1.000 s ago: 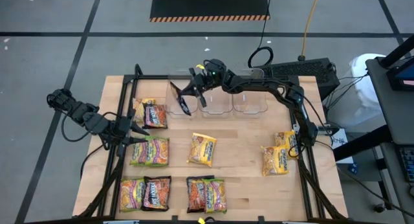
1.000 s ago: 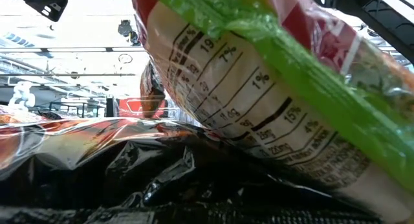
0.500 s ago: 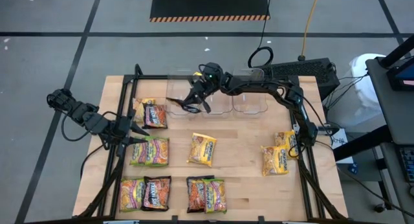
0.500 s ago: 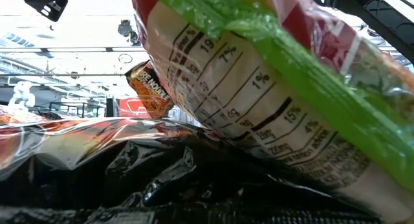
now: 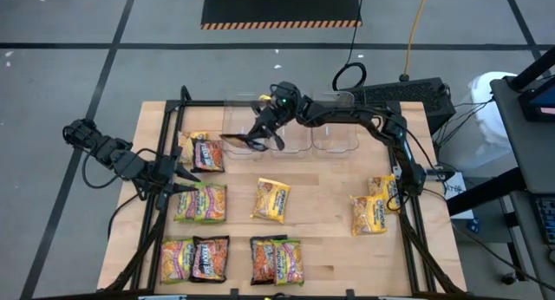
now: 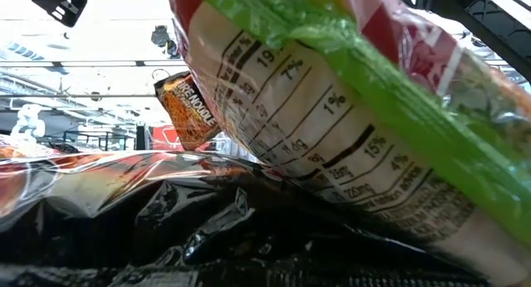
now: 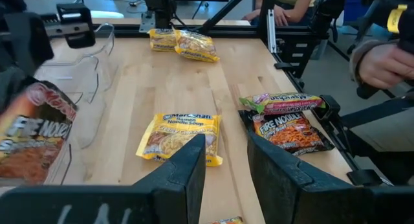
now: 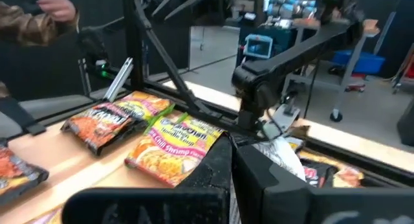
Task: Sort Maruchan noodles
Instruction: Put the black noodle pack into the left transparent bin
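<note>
The right gripper, clamped on a black-and-red noodle packet, hangs at 12 o'clock over the leftmost of three clear bins lined along the table's far edge. The left gripper, fingers apart, waits at 9 o'clock beside lime-green packets. A yellow packet lies alone at centre, bare wood around it; others line the 6 o'clock edge and 3 o'clock side.

Packet above bins, table's rear.
</note>
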`<action>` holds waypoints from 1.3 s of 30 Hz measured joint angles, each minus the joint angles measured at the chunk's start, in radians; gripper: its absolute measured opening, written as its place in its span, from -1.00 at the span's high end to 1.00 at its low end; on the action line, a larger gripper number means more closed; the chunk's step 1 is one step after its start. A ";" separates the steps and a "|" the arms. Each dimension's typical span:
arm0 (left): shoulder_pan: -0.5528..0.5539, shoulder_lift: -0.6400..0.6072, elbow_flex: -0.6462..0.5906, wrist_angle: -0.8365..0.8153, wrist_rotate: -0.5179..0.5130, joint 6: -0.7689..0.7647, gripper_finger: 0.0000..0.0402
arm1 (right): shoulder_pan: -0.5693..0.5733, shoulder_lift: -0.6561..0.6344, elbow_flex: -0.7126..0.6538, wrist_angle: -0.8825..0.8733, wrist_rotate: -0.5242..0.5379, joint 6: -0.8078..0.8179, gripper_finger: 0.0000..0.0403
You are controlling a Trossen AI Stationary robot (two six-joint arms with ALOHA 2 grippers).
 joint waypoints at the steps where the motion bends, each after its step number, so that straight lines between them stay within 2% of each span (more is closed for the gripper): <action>1: 0.000 0.000 0.000 0.000 0.000 0.000 0.39 | -0.003 -0.002 0.000 0.020 0.000 0.012 1.00; 6: 0.000 0.000 0.000 0.000 0.000 0.005 0.39 | -0.014 -0.011 0.028 0.094 -0.002 0.080 1.00; 13: 0.000 0.001 0.000 0.000 0.000 0.010 0.39 | -0.013 -0.011 0.167 -0.071 -0.002 0.006 1.00; 19: 0.000 0.000 0.000 0.000 0.001 0.011 0.39 | -0.013 -0.010 0.193 -0.095 0.000 -0.011 1.00; 27: 0.000 0.000 0.000 0.001 0.003 0.015 0.39 | -0.019 0.071 0.197 -0.027 0.006 0.032 1.00; 35: 0.000 0.000 0.000 0.010 0.003 0.032 0.39 | -0.022 0.180 0.317 -0.015 0.005 0.107 1.00; 39: 0.000 0.000 0.000 0.017 0.003 0.033 0.39 | -0.023 0.202 0.327 -0.023 0.000 0.139 1.00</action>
